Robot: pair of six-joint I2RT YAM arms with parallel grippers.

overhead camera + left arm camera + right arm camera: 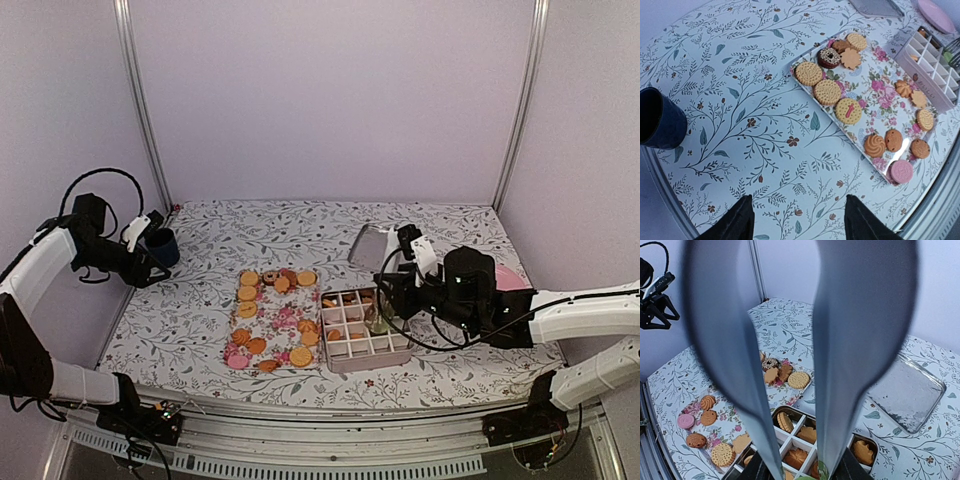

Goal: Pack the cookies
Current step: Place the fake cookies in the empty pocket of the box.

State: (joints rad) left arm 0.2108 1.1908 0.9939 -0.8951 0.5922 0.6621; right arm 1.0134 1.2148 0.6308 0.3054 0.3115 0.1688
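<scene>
— Looming closest in my right wrist view, the right gripper [800,467] is pointing a pair of long tongs [735,340] down at the divided box [790,444].

— Is it gripping anything?

— I'm seeing a pair of tongs with green ends held between the fingers (only a sliver of the green is showing from the wrist). They are hanging over the box's right-hand column.

— And where are the cookies [827,92] lying?

— Most are sitting on the flowered tray [880,95], just left of the box as I'm looking from above. They are mostly tan, with a pink one at the near end and a dark ringed one at the far end. Several more are already resting in the box's compartments.

— What is the left gripper [797,197] doing?

— It is hovering at the table's [200,300] left edge with its jaws spread and nothing between them. It is hanging beside the dark blue cup [165,247], well apart from the tray.

— Anything else around?

— I'm noting a silver lid [368,245] lying flat behind the box, and a pink plate [937,15] peeking out beyond the right arm.
</scene>
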